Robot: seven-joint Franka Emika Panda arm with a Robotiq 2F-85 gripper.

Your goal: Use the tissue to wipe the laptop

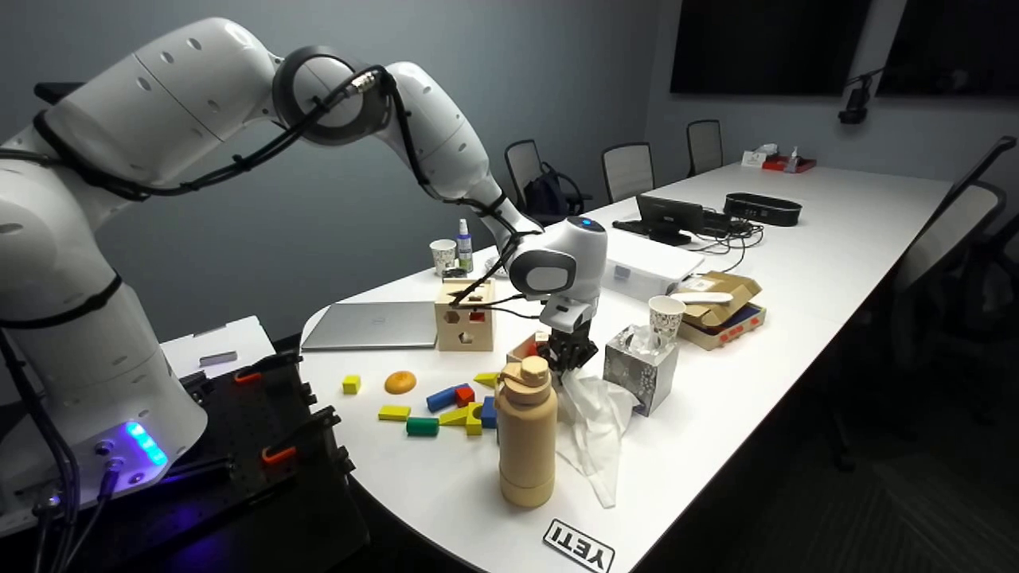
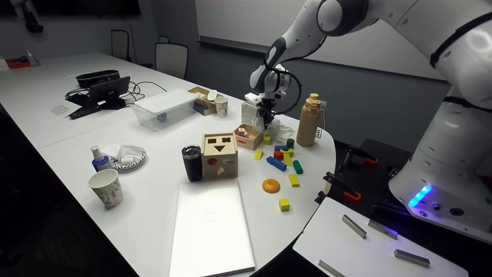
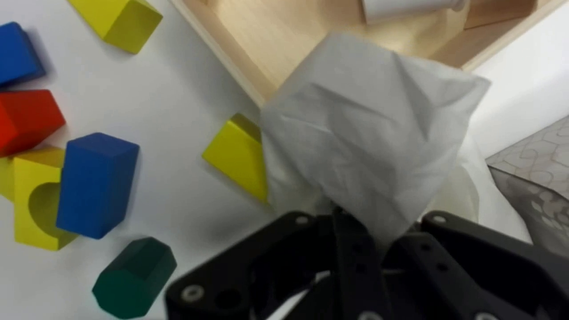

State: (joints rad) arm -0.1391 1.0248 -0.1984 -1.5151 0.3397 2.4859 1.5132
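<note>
The gripper has its jaws drawn together on the tissue, with hardly any gap between them beyond the pinched fold; one crumpled end fans out past the tips, and a long tail drapes onto the table, between the tan bottle and the tissue box. Whether the sheet is wholly free of that box, I can't tell from here. The laptop lies closed and flat on the table, well apart from all this, just beside the wooden shape cube, so I take the step in hand to be carrying the tissue over, the wiping not yet begun. To do it well, I'd go straight up first, until the tail can miss the bottle, the loose blocks and the small wooden tray, then cross above the cube and the black tumbler rather than squeeze past them low. Over the laptop I'd come down gently, so paper and not bare gripper meets the lid, then draw slow, overlapping strokes with light pressure; thin paper could tear or slip out if dragged hard.
</note>
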